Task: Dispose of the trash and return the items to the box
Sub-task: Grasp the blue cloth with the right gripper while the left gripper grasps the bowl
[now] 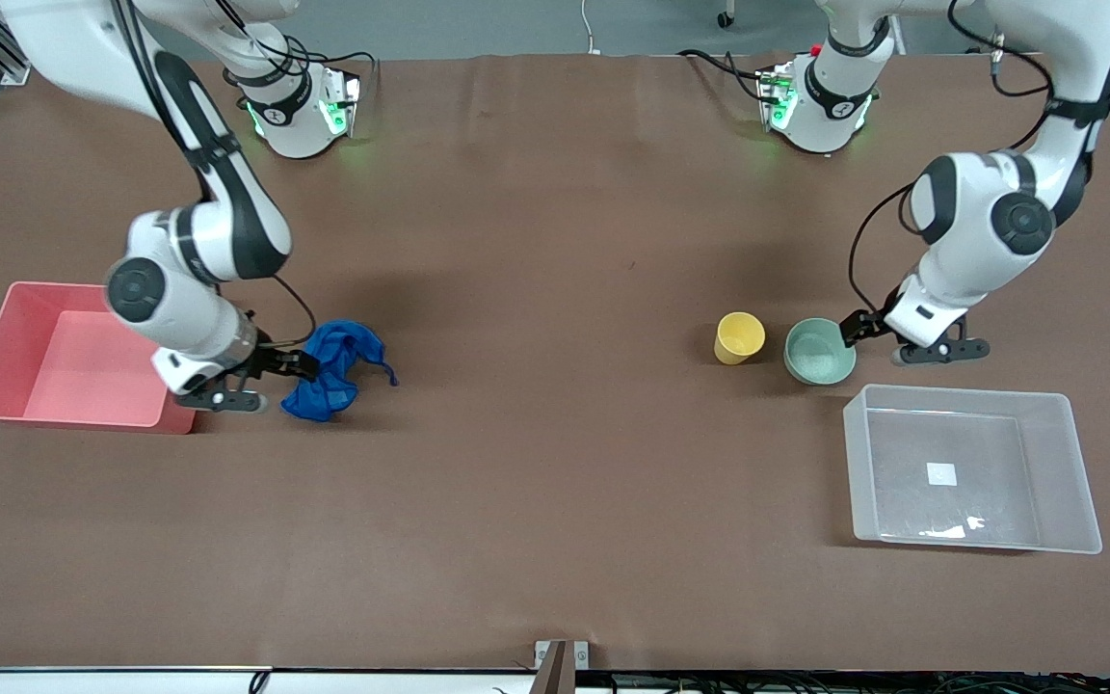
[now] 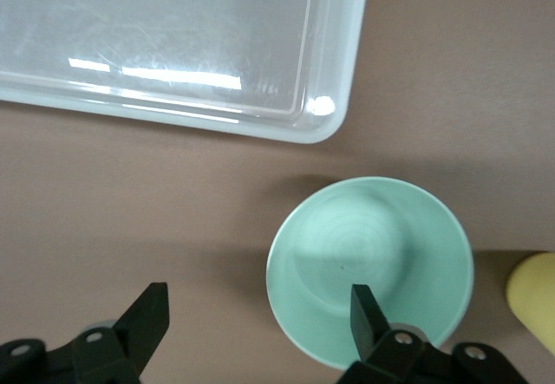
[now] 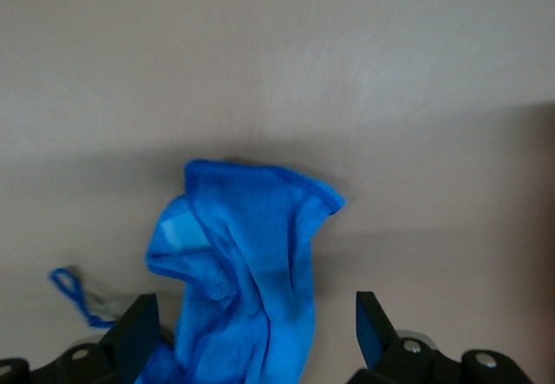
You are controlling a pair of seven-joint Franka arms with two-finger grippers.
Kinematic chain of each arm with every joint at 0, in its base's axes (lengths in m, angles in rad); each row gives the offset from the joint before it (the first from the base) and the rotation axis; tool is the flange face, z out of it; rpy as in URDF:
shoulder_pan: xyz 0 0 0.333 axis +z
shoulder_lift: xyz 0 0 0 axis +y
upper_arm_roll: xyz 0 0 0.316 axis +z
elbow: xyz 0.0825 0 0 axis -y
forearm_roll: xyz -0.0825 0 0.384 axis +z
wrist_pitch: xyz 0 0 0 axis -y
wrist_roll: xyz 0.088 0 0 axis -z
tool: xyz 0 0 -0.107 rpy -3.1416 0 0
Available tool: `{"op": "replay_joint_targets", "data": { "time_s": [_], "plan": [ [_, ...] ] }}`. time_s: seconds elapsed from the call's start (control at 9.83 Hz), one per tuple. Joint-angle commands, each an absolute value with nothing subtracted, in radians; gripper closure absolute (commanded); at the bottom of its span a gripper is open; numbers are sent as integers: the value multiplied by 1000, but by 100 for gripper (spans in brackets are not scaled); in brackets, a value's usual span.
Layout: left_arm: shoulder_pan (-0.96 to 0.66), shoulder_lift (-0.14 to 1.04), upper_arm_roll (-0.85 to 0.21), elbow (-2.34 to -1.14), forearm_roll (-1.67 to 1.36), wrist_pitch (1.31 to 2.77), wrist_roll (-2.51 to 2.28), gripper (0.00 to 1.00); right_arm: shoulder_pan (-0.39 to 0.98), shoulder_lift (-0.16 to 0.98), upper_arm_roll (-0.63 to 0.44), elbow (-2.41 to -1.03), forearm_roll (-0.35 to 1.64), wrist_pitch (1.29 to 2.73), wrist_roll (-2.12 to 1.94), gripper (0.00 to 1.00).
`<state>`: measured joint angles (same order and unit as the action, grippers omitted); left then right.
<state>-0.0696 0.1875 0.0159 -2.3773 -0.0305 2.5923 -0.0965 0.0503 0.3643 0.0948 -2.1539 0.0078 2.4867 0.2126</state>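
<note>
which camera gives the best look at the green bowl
The left wrist view: the green bowl shows in it from above, most of its rim and inside visible, with the open left gripper straddling its edge. The front view shows the bowl small, beside the yellow cup. The right wrist view does not show it.

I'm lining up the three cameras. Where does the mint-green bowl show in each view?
Front view: the mint-green bowl sits beside the yellow cup, the left end effector at its rim.
Left wrist view: the bowl lies low in the picture.
Right wrist view: not in it.
Shared landmark: the clear box.
</note>
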Motion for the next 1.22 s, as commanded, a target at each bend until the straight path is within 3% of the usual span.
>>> {"op": "replay_joint_targets", "data": {
  "time_s": [0.0,0.1,0.2,0.31,0.41,0.51,0.61,0.81,0.92,1.12],
  "plan": [
    [-72,288,14,-2373,-14,2672,-87,10,46,402,97,-2167,-5,2525,233,0],
    [-72,310,14,-2373,-14,2687,-87,14,52,409,98,-2169,-5,2526,235,8],
    [-72,316,14,-2373,-14,2688,-87,31,61,426,100,-2168,-5,2526,235,29],
    [-74,322,14,-2373,-14,2689,-92,58,60,426,101,-2168,-5,2525,235,57],
    [-78,340,11,-2364,-14,2691,-94,78,55,426,101,-2168,-3,2519,238,79],
    [-78,347,8,-2361,-14,2695,-95,90,52,426,101,-2166,-2,2511,267,95],
    [-78,345,8,-2361,-14,2697,-88,99,55,426,101,-2166,-2,2513,294,98],
    [-78,258,9,-2365,-14,2662,-80,100,58,423,103,-2161,-2,2499,302,99],
    [-77,179,9,-2359,-14,2570,-65,100,55,410,107,-2134,2,2426,311,99],
    [-71,124,18,-2210,-15,2367,-58,100,52,364,126,-1942,2,2064,367,99]
  ]
}}
